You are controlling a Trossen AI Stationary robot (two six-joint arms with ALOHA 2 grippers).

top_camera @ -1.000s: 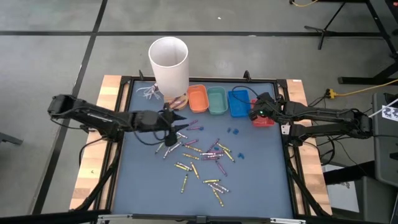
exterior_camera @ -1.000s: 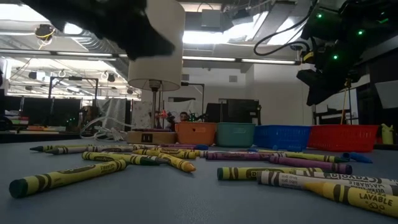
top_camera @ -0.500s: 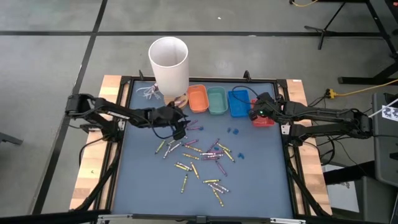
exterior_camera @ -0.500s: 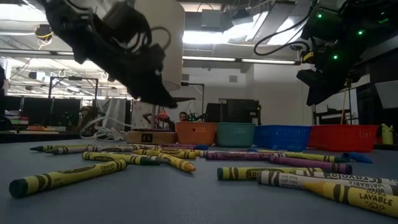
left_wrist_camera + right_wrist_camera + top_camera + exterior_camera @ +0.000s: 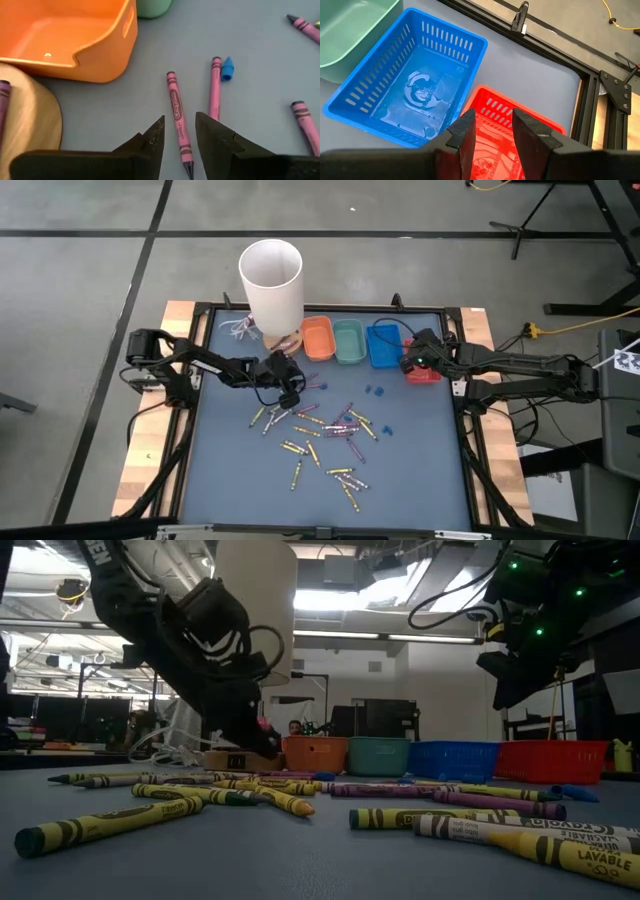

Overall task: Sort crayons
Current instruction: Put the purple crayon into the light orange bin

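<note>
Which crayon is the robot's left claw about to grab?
Find the orange tray beside the tall white cup. In front of that tray hangs the left gripper, fingers apart, over a pink-purple crayon lying on the blue mat. A similar crayon lies next to it, but that one touches a small blue bit; the target lies alone.

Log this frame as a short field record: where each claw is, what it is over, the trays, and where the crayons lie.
left claw: low over the mat near the orange tray, fingers either side of a purple crayon, not yet gripping
right claw: open, waiting above the red basket
trays: orange, green tray, blue basket, red, in one row
crayons: scattered mid-mat, unsorted
white cylinder: beside the orange tray
</note>
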